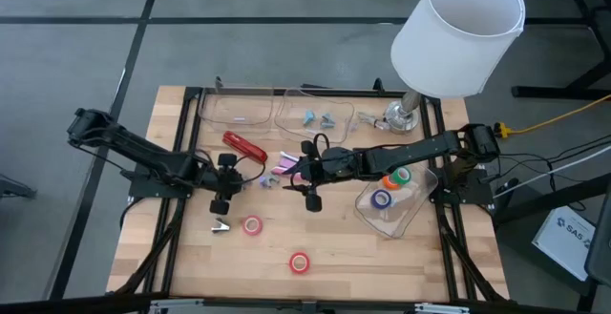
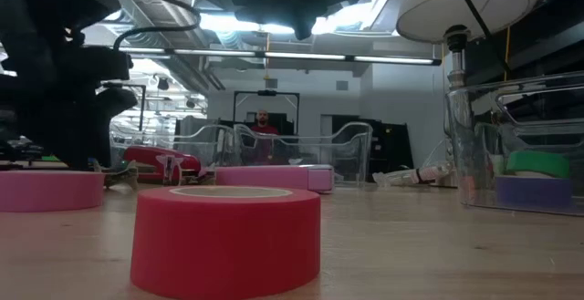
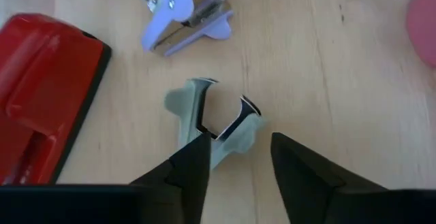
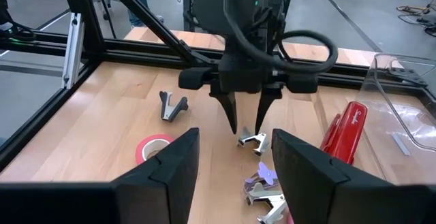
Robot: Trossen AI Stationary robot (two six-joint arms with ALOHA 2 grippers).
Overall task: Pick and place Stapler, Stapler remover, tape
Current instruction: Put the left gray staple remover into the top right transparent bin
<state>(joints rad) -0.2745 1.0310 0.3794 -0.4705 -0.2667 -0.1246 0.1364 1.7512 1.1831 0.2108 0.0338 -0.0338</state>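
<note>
Left gripper (image 3: 238,157) spread, tips down astride a grey remover (image 3: 212,123) at frame center, not yet pinching. Red stapler (image 3: 42,98) at left edge, lilac remover (image 3: 185,20) at top. Right gripper (image 4: 231,157) spread too, hovering empty near center of the high view. 2 tape rolls (image 1: 252,225) bare on the lower table, 3 more in the tray (image 1: 412,217) at right. Lamp (image 1: 456,30) upper right.

High cam looks straight down on the tabletop (image 1: 191,257), low cam sits level at its surface, and both wrist cams share the red stapler (image 3: 41,94).
</note>
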